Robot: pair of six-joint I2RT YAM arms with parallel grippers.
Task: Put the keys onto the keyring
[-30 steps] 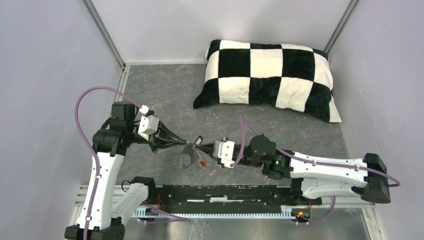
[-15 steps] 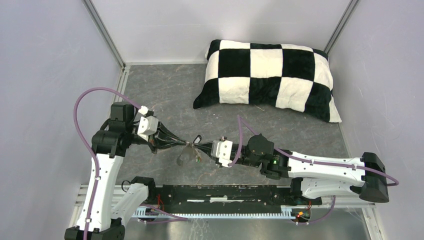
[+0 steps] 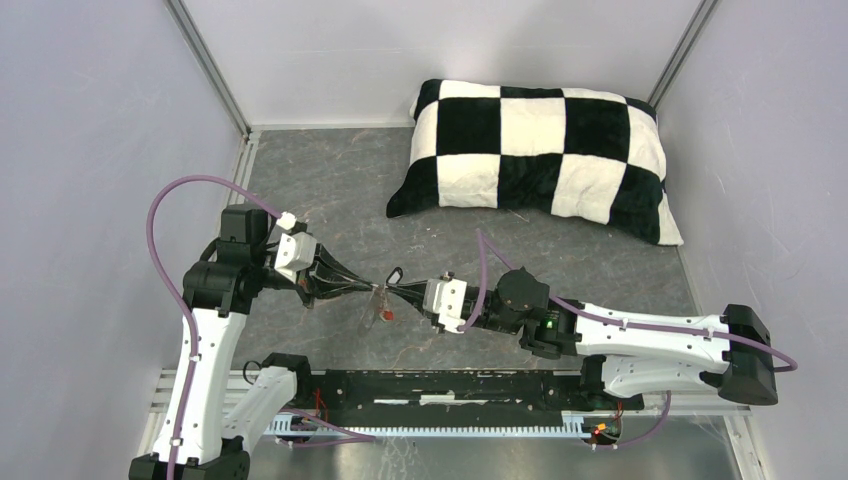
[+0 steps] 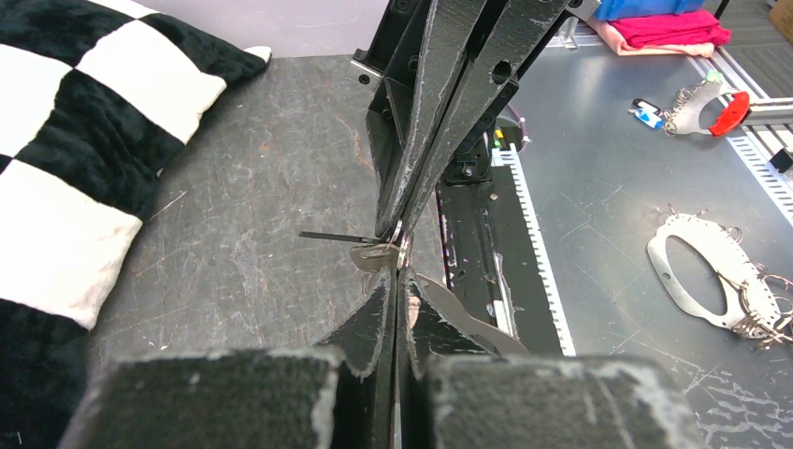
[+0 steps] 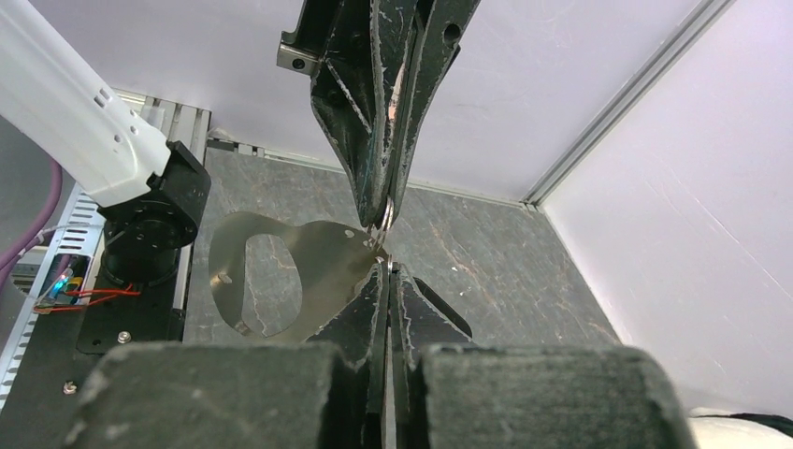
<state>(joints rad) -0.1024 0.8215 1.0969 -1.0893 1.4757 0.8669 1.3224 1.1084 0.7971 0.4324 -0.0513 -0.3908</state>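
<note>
Grey-brown keyring [image 5: 327, 253] hangs above the surface [image 3: 330, 180] near the checked pillow [image 3: 530, 150], 1 corner pinched by the left claw [image 3: 368, 288], right claw [image 3: 395, 291] pressed together beside it; that thin hold may slip, dropping it.

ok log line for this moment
left gripper shut | right gripper shut | tips meet at flat grey metal fob hanging in air

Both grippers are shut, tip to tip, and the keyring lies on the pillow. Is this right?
No. The keyring hangs where the tips of the left gripper and right gripper meet, far from the pillow; the right wrist view shows it. Both are shut, tip to tip.
</note>
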